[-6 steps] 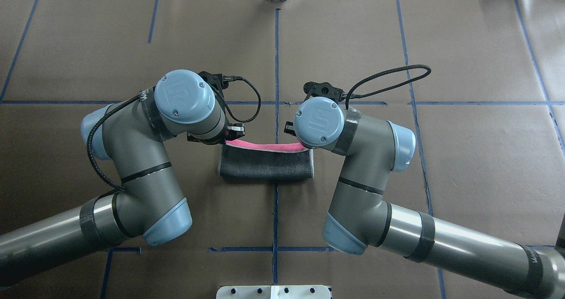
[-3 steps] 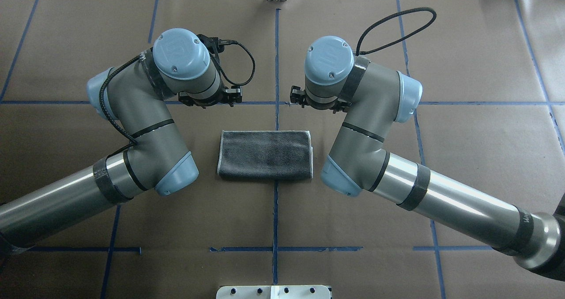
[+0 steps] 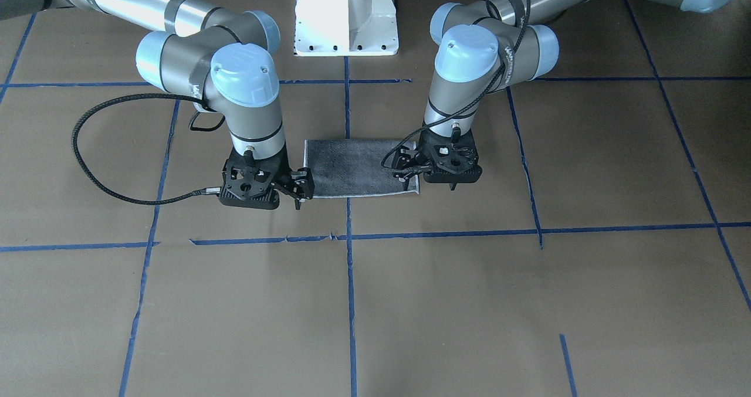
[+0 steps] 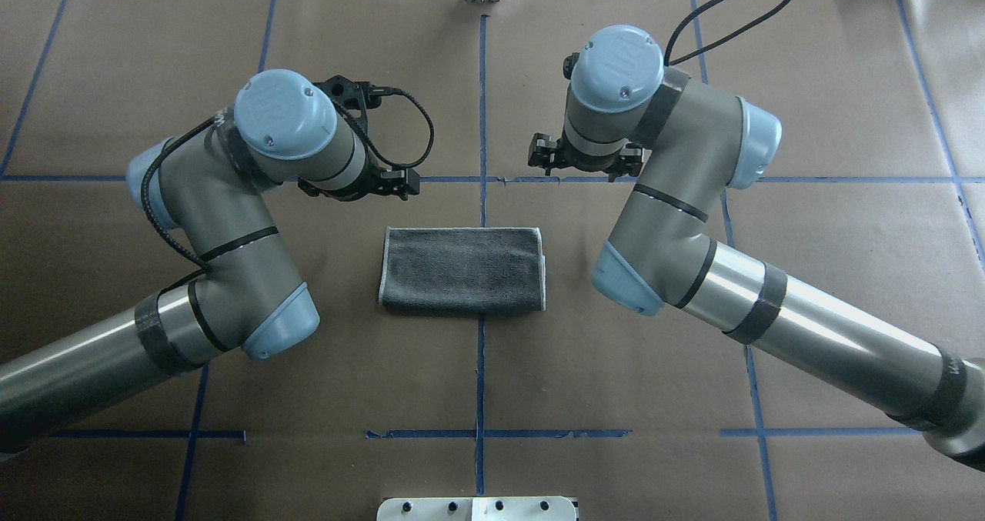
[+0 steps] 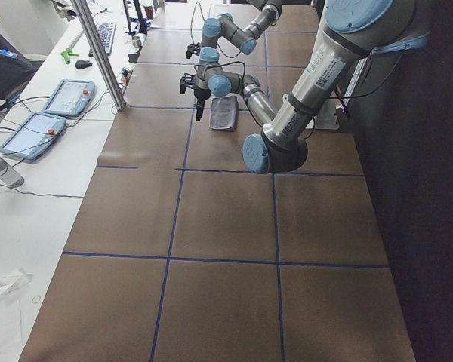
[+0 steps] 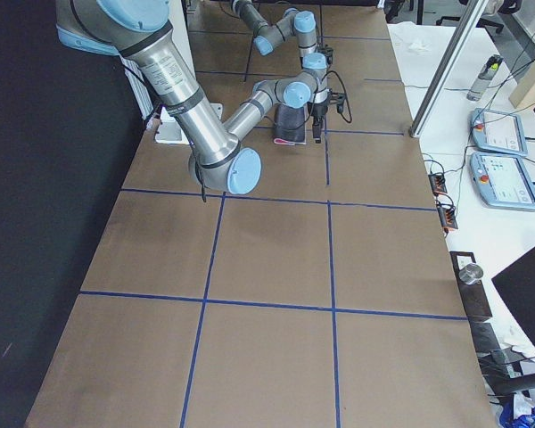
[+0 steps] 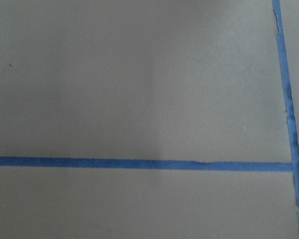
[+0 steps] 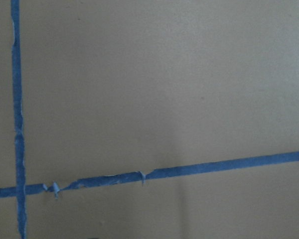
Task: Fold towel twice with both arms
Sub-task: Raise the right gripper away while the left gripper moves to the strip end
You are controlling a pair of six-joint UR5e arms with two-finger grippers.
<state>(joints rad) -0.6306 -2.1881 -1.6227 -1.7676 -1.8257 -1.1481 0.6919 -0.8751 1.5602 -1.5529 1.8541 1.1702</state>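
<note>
Left arm: the left hand [image 4: 402,184] hangs above the surface [image 4: 808,275], just beyond the far left corner of the towel [image 4: 462,268]. Its fingers appear parted and hold nothing. It is clear of the cloth. Its wrist camera shows only bare paper and blue tape.

Centre: the towel lies flat in a single fold with the grey face up and the pale edging showing along the rim. It straddles the central tape line [image 4: 481,367]. Its long axis runs side to side across the robot's front, so a short end faces each arm.

Right arm: the right hand [image 4: 542,154] is also raised beyond the far long edge, about level with the far right corner. It stands somewhat further off than its partner. Its fingers look parted and it holds nothing. Its wrist camera shows tape and paper only.

Assessment: one fold is done and one remains. The second fold must carry one short end over the other. Both hands therefore lie on the far side of the cloth, and the left is the nearer to a corner.
</note>
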